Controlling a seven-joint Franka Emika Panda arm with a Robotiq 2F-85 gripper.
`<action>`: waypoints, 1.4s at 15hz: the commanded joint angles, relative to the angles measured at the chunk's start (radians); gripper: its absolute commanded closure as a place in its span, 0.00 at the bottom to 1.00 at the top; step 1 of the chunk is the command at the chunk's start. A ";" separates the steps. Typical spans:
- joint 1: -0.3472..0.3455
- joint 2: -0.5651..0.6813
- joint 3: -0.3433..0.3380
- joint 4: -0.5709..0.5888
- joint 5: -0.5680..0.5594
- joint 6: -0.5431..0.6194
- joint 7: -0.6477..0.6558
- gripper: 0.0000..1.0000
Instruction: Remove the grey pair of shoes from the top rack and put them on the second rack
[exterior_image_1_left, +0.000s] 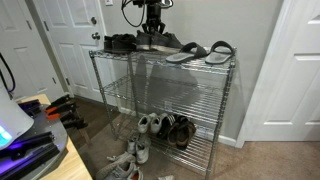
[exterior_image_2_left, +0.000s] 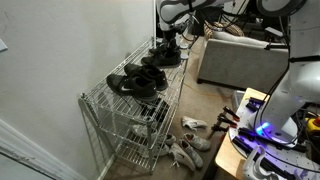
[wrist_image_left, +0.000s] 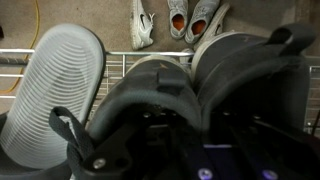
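A dark grey pair of shoes stands side by side on the top shelf of a wire rack, and also shows in an exterior view. My gripper is down on this pair, right over where the two shoes meet. In the wrist view the two shoe openings fill the picture and the fingers are lost in the dark. The second shelf below looks bare.
Grey sandals lie on the top shelf beside the pair; one ribbed sole shows in the wrist view. Black shoes sit at the shelf's other end. More shoes lie on the bottom shelf and floor. Doors and a wall stand behind.
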 joint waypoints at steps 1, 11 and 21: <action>-0.003 -0.222 -0.002 -0.193 -0.014 -0.057 -0.009 0.93; -0.054 -0.524 -0.083 -0.504 -0.081 -0.273 -0.067 0.93; -0.079 -0.514 -0.131 -0.675 -0.254 -0.242 -0.042 0.93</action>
